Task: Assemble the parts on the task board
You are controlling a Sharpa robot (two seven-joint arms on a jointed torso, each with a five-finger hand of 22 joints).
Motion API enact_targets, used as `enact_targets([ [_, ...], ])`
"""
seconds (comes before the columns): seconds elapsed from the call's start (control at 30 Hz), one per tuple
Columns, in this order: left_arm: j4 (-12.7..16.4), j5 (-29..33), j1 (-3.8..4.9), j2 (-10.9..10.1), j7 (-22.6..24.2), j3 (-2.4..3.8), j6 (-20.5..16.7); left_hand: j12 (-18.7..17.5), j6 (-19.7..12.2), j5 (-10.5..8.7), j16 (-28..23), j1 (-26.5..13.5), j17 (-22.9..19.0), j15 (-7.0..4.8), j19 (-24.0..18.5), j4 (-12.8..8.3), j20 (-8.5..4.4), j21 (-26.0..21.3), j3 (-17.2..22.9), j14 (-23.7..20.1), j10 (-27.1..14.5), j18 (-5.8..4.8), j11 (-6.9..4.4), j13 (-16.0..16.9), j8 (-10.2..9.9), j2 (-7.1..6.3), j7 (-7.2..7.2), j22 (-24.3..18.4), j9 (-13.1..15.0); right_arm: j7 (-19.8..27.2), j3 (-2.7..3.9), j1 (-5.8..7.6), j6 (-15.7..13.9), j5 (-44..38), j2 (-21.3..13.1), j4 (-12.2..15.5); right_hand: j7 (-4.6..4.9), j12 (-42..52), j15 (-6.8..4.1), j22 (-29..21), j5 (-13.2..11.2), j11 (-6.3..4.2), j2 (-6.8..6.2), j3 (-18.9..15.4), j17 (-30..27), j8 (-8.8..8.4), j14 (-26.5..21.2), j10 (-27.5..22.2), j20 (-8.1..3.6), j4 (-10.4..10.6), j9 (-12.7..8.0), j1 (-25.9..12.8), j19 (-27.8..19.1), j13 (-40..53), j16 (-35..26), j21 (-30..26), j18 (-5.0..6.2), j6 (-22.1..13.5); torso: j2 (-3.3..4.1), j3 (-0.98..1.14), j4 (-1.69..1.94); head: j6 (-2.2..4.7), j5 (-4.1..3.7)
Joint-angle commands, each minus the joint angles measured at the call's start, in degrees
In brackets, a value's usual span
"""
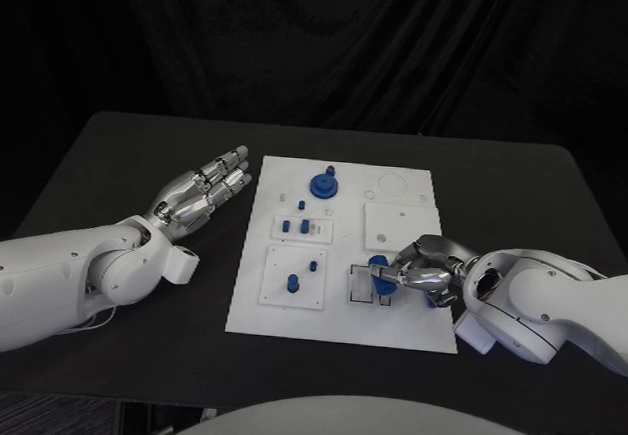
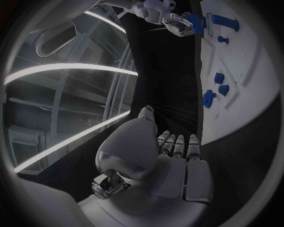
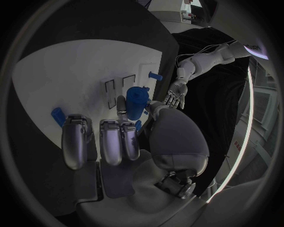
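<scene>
The white task board (image 1: 393,328) lies mid-table. My right hand (image 1: 424,270) hovers over its near right part and pinches a blue cylindrical part (image 1: 382,280) between thumb and finger, just above two narrow slots (image 1: 361,286). The right wrist view shows that part (image 3: 136,101) upright at the fingertips, close to the slots (image 3: 110,87). My left hand (image 1: 208,190) hovers, fingers stretched and holding nothing, above the table left of the board's far corner; in its own wrist view the left hand (image 2: 172,151) has straight fingers.
A large round blue piece (image 1: 323,185) stands at the board's far middle. Small blue pegs (image 1: 302,225) sit on a raised square, and two more pieces (image 1: 295,281) on the square nearer me. Bare black table (image 1: 547,194) surrounds the board.
</scene>
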Motion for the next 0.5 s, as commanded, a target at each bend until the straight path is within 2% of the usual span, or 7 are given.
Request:
enact_targets([
  [0.03,0.03,-0.05,-0.1,0.09,1.78,0.05,0.74,-0.38,-0.07,0.27,-0.21,0.5,-0.07,0.38,-0.04,0.05,0.41,-0.25,0.12,-0.03,-0.03,0.85,0.56,-0.06,0.05,0.14,0.34,0.06,0.02,1.38,0.0,-0.34,-0.34,2.41,0.38,-0.46,-0.3,0.15,0.17,12.71,-0.28,0.24,-0.15,0.33,6.92,-0.11,4.42,6.06,-0.11,-0.11,-0.08,-0.45,3.83,15.1,-0.21,-0.38,0.86,0.1,-0.03,-0.04,-0.05,0.0,0.12],
  [0.47,-0.13,-0.05,-0.14,0.25,1.44,0.05,1.15,-0.38,-0.1,0.4,-0.21,0.6,-0.07,0.69,0.0,0.06,0.65,-0.21,0.16,-0.03,-0.03,0.78,0.69,-0.06,0.04,0.16,0.46,0.12,0.01,-0.08,-0.01,-1.1,2.81,-0.07,1.55,-1.27,-0.04,0.15,0.34,12.51,-3.1,0.46,0.23,-1.13,6.56,-0.85,4.36,6.06,0.04,0.68,-0.38,-1.04,3.64,15.1,-0.34,-0.99,1.0,-0.61,-0.08,-0.03,-0.02,0.0,0.2],
  [0.5,-0.14,-0.05,-0.14,0.27,1.41,0.05,1.13,-0.38,-0.11,0.41,-0.21,0.68,-0.07,0.99,0.0,0.07,0.89,-0.21,0.19,-0.03,-0.03,0.73,0.77,-0.06,0.03,0.17,0.53,0.11,0.01,-0.14,-0.01,-1.11,2.99,-0.1,1.64,-1.33,0.0,0.15,0.36,12.49,-3.41,0.49,0.29,-1.26,6.54,-0.92,4.36,6.06,0.07,0.74,-0.42,-1.08,3.63,15.1,-0.35,-1.05,1.01,-0.64,-0.06,-0.01,-0.03,0.0,0.23],
])
